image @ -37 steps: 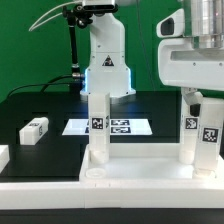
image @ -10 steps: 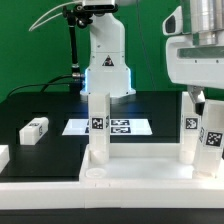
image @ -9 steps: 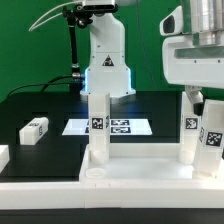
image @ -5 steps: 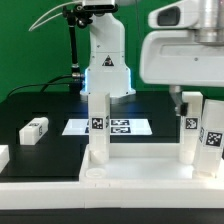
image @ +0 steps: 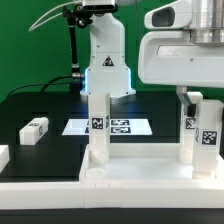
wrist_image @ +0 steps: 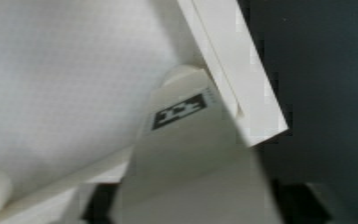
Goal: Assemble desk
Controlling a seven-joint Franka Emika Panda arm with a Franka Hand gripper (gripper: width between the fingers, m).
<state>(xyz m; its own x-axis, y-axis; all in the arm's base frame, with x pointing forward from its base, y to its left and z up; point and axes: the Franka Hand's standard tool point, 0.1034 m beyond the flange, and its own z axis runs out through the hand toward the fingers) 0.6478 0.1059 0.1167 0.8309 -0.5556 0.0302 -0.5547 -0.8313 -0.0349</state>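
The desk top [image: 140, 170] lies flat at the front of the black table [image: 50, 105], with three posts standing upright on it: the left leg [image: 99, 125] toward the exterior view's left and the right leg [image: 203, 135] and another toward its right. The gripper [image: 190, 97] hangs directly over the right leg. In the wrist view the dark fingers [wrist_image: 99, 205] sit on either side of that tagged post, drawn in near its sides. Whether they actually press on it I cannot tell. A fourth leg [image: 35, 128] lies loose on the table, left of the marker board [image: 120, 127].
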